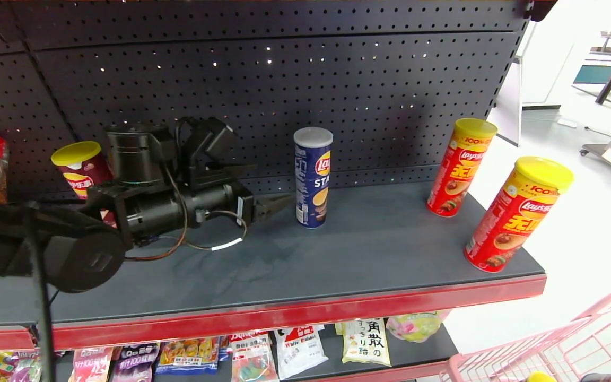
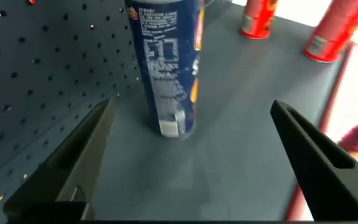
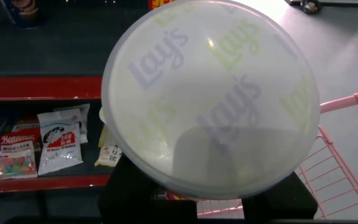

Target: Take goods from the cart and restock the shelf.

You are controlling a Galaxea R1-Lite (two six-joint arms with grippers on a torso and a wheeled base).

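- Head view gives me the upper shelf (image 1: 337, 260), a flat dark grey board with a glossy red front lip, backed by black perforated pegboard (image 1: 337, 79)
- Two red cans with yellow lids stand toward the right end of the shelf, one near the back (image 1: 460, 166) and one at the front corner (image 1: 517, 214), both well apart from my left arm
- Behind that arm a maroon can (image 1: 80, 167) with a yellow lid stands at the pegboard, partly hidden by the arm
- Soft, crinkly snack packets (image 1: 297, 350) fill the lower shelf
- The pink wire cart (image 1: 576, 345) sits at the lower right
- The blue can (image 1: 313, 178) is a tall smooth cylinder with a pale plastic lid, upright at mid-shelf near the pegboard
- My left gripper (image 2: 191, 104) is spread wide and grips nothing
- Its black wedge-shaped fingers (image 2: 73, 162) sit low over the shelf, and the blue can stands just past their tips, in line with the gap
- My right gripper (image 3: 219, 208) is clamped on a clear-lidded can (image 3: 210, 93), whose round translucent lid faces the wrist camera, held above the cart rim beside the lower shelf
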